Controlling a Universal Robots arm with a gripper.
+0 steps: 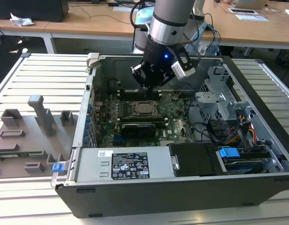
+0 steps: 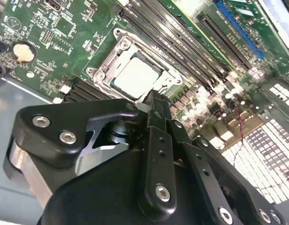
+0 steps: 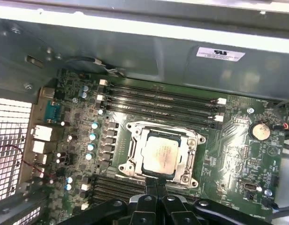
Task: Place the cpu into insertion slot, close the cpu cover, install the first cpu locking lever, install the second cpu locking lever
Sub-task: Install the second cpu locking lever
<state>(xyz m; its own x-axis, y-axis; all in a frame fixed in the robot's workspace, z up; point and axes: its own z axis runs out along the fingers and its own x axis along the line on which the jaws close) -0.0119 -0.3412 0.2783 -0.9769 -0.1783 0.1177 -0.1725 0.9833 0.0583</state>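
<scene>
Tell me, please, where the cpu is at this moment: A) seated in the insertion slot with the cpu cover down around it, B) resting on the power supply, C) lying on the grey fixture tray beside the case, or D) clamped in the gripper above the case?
A: in both wrist views the cpu sits in the insertion slot, with the cpu cover framing its silver top, and the gripper close by its edge.

Silver-grey cpu (image 3: 162, 153); green motherboard (image 3: 233, 140); black memory slots (image 3: 158, 101).
</scene>
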